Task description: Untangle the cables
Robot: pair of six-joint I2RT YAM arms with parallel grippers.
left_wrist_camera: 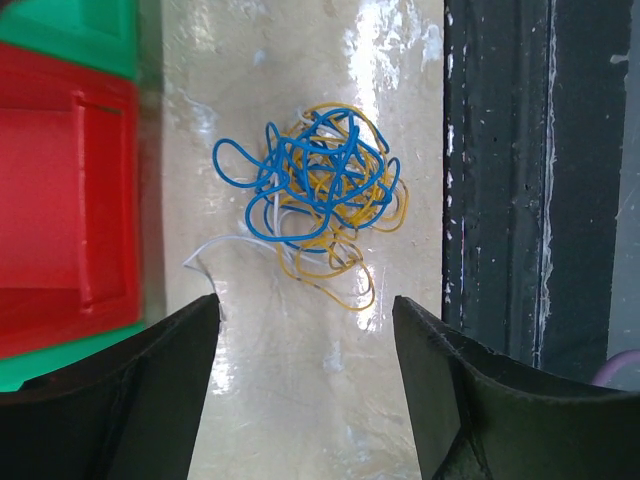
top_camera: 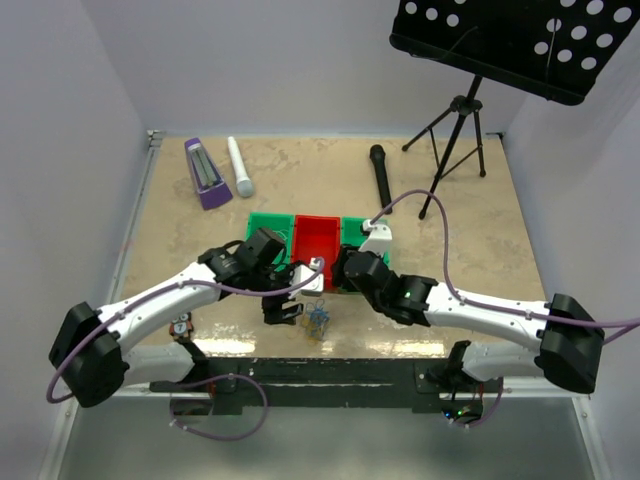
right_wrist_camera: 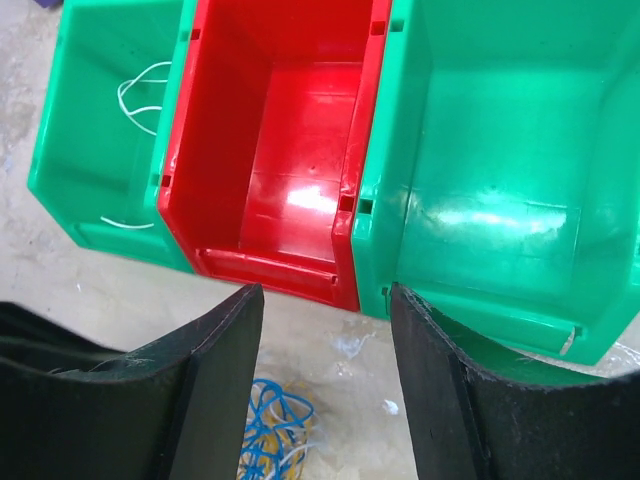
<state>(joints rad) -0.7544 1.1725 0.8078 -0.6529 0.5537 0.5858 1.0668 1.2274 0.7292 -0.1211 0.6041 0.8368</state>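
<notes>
Largely unfinished: the cables [left_wrist_camera: 320, 190] lie in one knotted clump on the table [left_wrist_camera: 300, 400] just before the red bin [right_wrist_camera: 290, 140], one white wire [right_wrist_camera: 130, 80] lies in the left green bin [right_wrist_camera: 60, 190], and the left gripper [left_wrist_camera: 305, 305] gapes wide and the right gripper [right_wrist_camera: 325, 295] is about half open, both holding nothing.

The cables [left_wrist_camera: 318, 190] are mostly bright blue and orange-yellow, plus a few white strands. In the right wrist view the red bin [right_wrist_camera: 290, 150] sits between two green bins [right_wrist_camera: 500, 170]. The table [top_camera: 300, 170] is mottled beige, kinda marble-looking. Upper right in the top view, the music stand [top_camera: 500, 45] is black with white dots.
</notes>
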